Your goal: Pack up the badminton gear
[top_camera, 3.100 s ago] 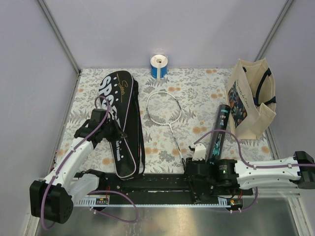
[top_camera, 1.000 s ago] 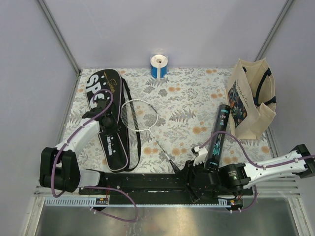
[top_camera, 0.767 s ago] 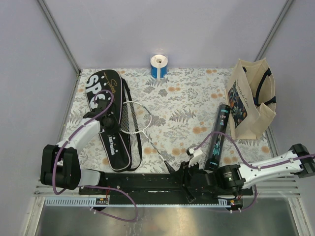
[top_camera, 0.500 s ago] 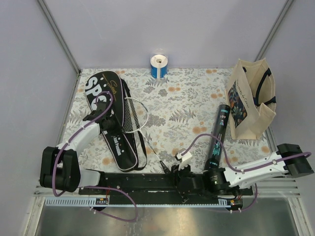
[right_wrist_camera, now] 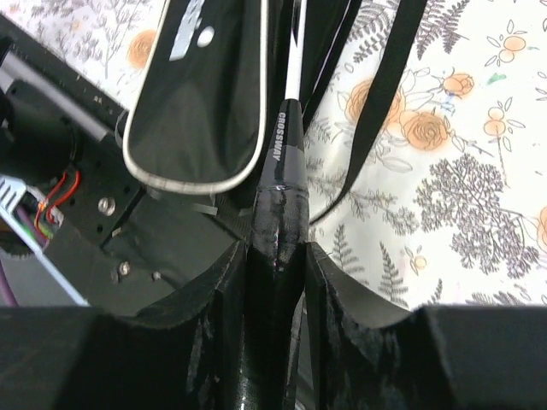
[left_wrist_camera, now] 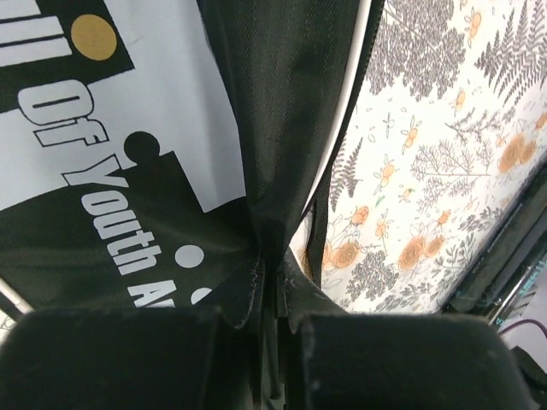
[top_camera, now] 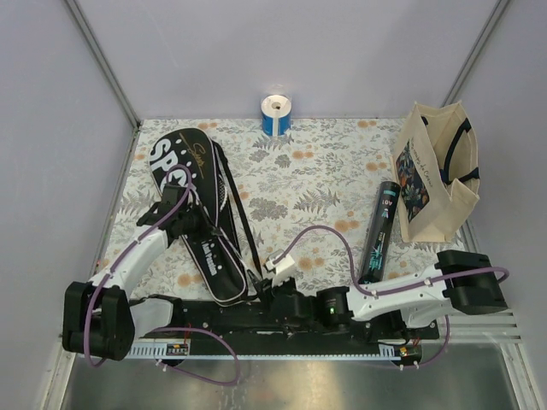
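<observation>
The cover (top_camera: 192,201) lies on the left of the floral surface (top_camera: 325,184), its wide end toward the far left corner and its narrow end by the near edge. The left hand (top_camera: 195,229) sits on the cover's middle. In the left wrist view this hand (left_wrist_camera: 272,316) is clenched on a raised fold of the cover's (left_wrist_camera: 128,213) black fabric.

The right hand (top_camera: 267,289) reaches across to the cover's narrow end. In the right wrist view this hand (right_wrist_camera: 275,282) is grasping the racket (right_wrist_camera: 286,145) by its black handle. The thin shaft runs forward into the opening of the cover (right_wrist_camera: 201,102). The racket's head is hidden there. A black strap (right_wrist_camera: 389,102) trails beside it on the surface.

The tube (top_camera: 380,235) lies on the right of the surface, just beside a bag (top_camera: 436,171). A roll (top_camera: 275,115) stands at the far edge.
</observation>
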`<state>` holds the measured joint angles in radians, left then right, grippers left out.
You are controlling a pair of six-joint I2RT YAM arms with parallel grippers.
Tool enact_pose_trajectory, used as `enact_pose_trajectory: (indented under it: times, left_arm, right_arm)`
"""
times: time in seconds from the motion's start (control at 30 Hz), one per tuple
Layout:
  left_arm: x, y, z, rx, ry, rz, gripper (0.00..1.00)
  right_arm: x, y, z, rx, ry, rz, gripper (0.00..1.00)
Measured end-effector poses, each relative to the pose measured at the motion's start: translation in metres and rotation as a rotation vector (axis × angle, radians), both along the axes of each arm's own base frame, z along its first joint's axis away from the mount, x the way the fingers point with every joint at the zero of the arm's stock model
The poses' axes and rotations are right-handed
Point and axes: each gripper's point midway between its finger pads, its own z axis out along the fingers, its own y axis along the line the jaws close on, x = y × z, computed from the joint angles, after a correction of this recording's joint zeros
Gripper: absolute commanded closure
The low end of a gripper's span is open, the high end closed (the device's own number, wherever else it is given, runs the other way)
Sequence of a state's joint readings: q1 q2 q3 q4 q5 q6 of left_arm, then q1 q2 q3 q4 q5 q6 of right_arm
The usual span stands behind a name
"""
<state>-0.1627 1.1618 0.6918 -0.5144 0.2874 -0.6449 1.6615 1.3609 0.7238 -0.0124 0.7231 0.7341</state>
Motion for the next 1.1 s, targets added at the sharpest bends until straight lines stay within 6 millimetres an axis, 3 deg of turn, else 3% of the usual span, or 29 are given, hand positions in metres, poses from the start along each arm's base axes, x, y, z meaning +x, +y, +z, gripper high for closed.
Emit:
enact_pose_trajectory:
  times: [0.1, 0.37, 0.67, 0.87, 1.1]
  left_arm:
    - [-0.01, -0.004, -0.002, -0.03, 0.003, -0.02, 1.0]
    - [-0.034, -0.018, 0.012, -0.137, -0.033, -0.071, 1.0]
    - [-0.051, -0.029, 0.022, -0.223, -0.021, -0.103, 1.0]
    - [-0.05, -0.03, 0.029, -0.24, -0.048, -0.094, 1.0]
    - [-0.053, -0.032, 0.009, -0.295, -0.016, -0.016, 1.0]
  right_arm:
    - [0.018, 0.014, -0.003, 0.016, 0.028, -0.021, 1.0]
    - [0.072, 0.052, 0.012, 0.105, 0.052, -0.091, 1.0]
    - [0.112, 0.074, -0.015, 0.127, 0.088, -0.129, 1.0]
    - [0.122, 0.078, -0.016, 0.169, 0.118, -0.137, 1.0]
    - [0.119, 0.084, -0.043, 0.18, 0.2, -0.172, 1.0]
